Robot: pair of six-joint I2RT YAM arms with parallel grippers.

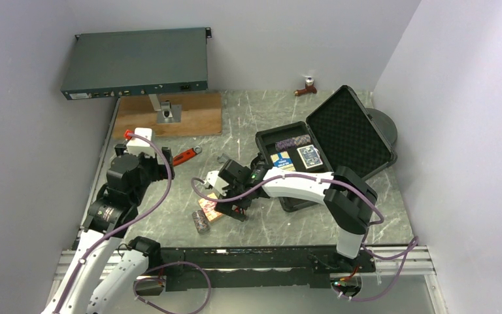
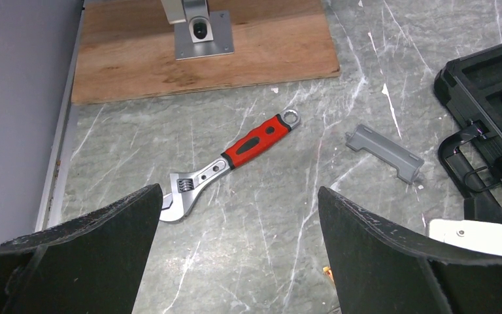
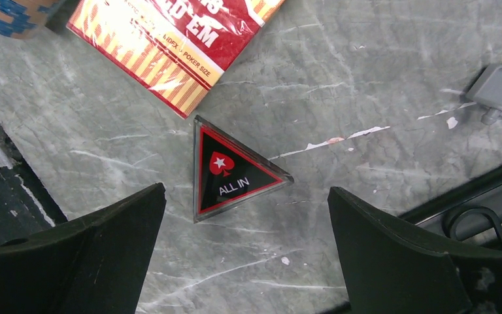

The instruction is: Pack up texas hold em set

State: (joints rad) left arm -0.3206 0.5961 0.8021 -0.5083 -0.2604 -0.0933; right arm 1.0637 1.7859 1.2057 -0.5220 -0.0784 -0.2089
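The black case [image 1: 281, 139] lies open at the right, its foam-lined lid [image 1: 350, 131] propped up. Inside are a purple chip stack [image 1: 293, 140], a blue-yellow card box [image 1: 281, 161] and a blue card box [image 1: 309, 156]. On the table to its left lie the red-orange card box [image 3: 170, 46], another chip stack [image 1: 200, 222] and the black, red-edged triangle [image 3: 232, 170] marked ALL IN. My right gripper [image 3: 246, 190] hovers open just above the triangle, touching nothing. My left gripper [image 2: 238, 193] hangs open and empty over bare table.
A red-handled wrench [image 2: 235, 154] lies ahead of the left gripper, with a loose grey plastic piece [image 2: 384, 152] to its right. A wooden board [image 2: 202, 52] with a metal stand sits at the back left. A dark round spool [image 1: 384, 124] rests behind the lid.
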